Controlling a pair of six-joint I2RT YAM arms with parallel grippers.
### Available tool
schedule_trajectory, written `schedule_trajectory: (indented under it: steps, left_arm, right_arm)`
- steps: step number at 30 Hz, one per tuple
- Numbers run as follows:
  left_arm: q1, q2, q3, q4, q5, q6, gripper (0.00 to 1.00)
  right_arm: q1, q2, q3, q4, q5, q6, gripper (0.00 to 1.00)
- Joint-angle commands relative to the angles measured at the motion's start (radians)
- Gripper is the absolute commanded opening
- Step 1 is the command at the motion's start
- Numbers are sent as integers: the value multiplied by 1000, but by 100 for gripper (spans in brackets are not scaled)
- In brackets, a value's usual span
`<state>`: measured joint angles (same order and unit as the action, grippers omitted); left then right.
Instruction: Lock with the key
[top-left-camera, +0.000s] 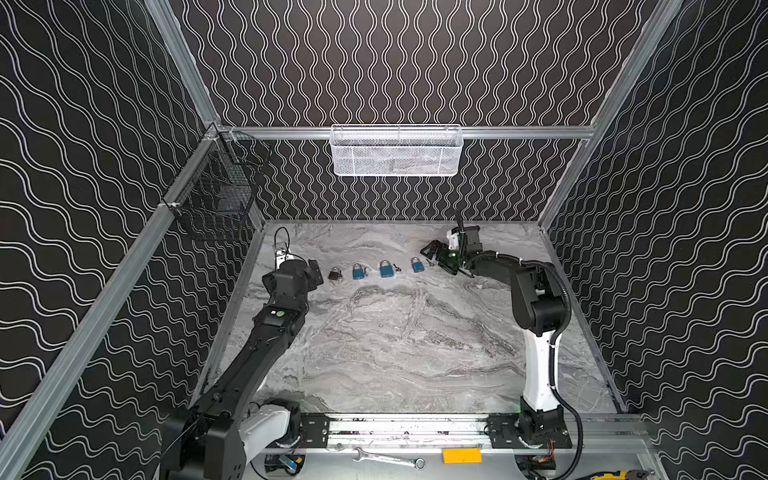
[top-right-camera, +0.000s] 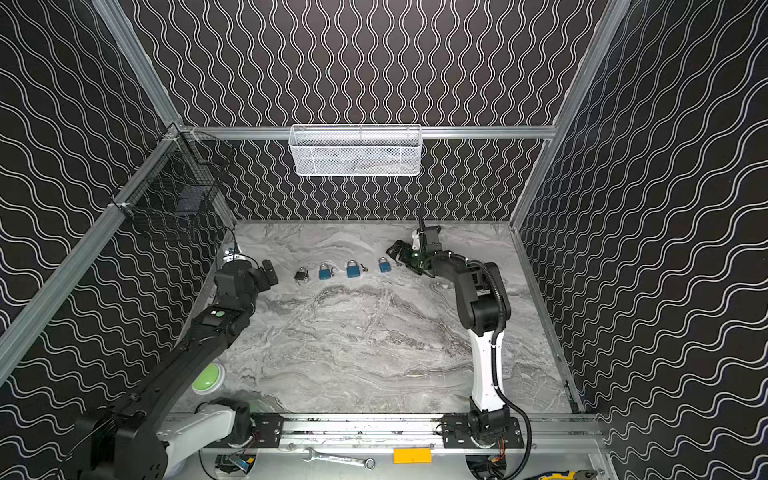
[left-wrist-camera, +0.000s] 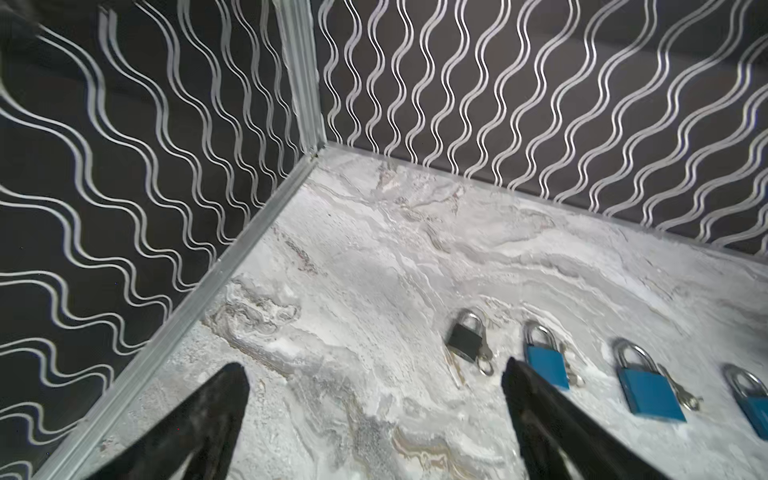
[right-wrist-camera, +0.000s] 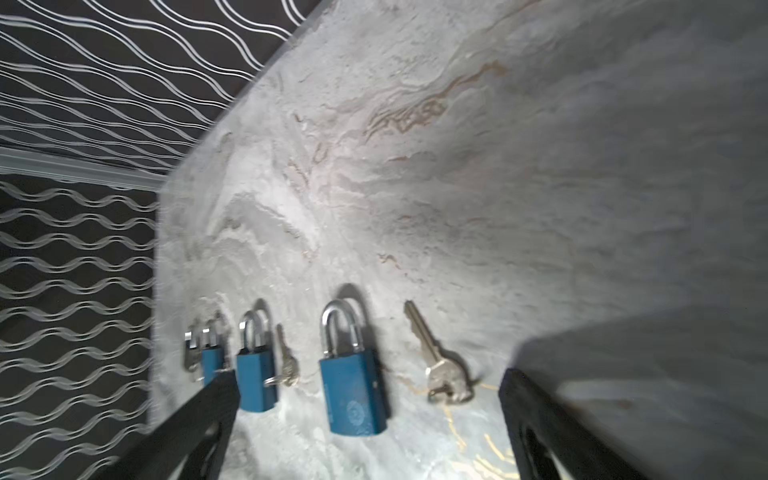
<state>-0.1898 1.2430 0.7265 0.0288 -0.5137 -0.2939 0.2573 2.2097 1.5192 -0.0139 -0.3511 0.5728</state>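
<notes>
Four padlocks lie in a row near the back of the marble table (top-left-camera: 415, 340): a black padlock (top-left-camera: 335, 274) (left-wrist-camera: 467, 338) on the left, then three blue ones. The rightmost blue padlock (top-left-camera: 417, 264) (right-wrist-camera: 353, 390) has a loose silver key (right-wrist-camera: 440, 370) lying flat on the table beside it. My right gripper (top-left-camera: 434, 251) (right-wrist-camera: 368, 376) hovers open just right of that pair, its fingers straddling both and holding nothing. At the left end of the row my left gripper (top-left-camera: 316, 272) (left-wrist-camera: 374, 365) stands open and empty next to the black padlock.
Another key (right-wrist-camera: 286, 365) lies by the middle blue padlock (top-left-camera: 386, 269). A white mesh basket (top-left-camera: 397, 151) hangs on the back wall and a black wire basket (top-left-camera: 216, 195) on the left wall. A wrench (top-left-camera: 388, 457) and a yellow block (top-left-camera: 461, 455) lie in front of the rail.
</notes>
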Motion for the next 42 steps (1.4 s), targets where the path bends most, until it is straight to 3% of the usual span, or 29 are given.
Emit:
schedule_trajectory:
  steps: [1,4,9,14,17,21,24,26,29,31,34,38,42]
  left_arm:
    - [3,4,-34,130,-99,53,99]
    - [4,27,-105,292,-108,132,99]
    - [3,96,-208,529,-69,263,99]
    - [7,140,-349,791,-11,343,99]
    - [12,186,-427,964,42,348,99]
    - [15,269,-479,1122,103,372,99]
    - [15,317,-502,1208,121,377,99]
    - [15,355,-513,1262,135,383,99]
    - [15,432,-524,1357,168,403,99]
    - [15,478,-535,1433,156,405,99]
    - [15,459,-531,1392,156,392,99]
    - [15,456,-513,1361,164,398,99]
    - [15,455,-506,1346,176,408,99]
  right_arm:
    - [8,-38,-5,-244,208,-75,100]
    - [8,-139,-83,-214,327,-150,100]
    - [2,-305,-217,-136,407,-304,100]
    - [-21,-523,-445,63,510,-355,100]
    - [-42,-639,-642,296,506,-384,100]
    - [-97,-739,-779,436,435,-405,100]
    - [-111,-781,-862,492,530,-462,100]
    - [-157,-813,-940,587,467,-477,100]
    - [-185,-844,-1105,895,525,-491,100]
    - [-224,-845,-1162,1021,475,-471,100]
    - [-237,-875,-1163,982,531,-463,100]
    - [-242,-951,-1105,705,531,-486,100]
    - [-255,-873,-1196,894,589,-533,100]
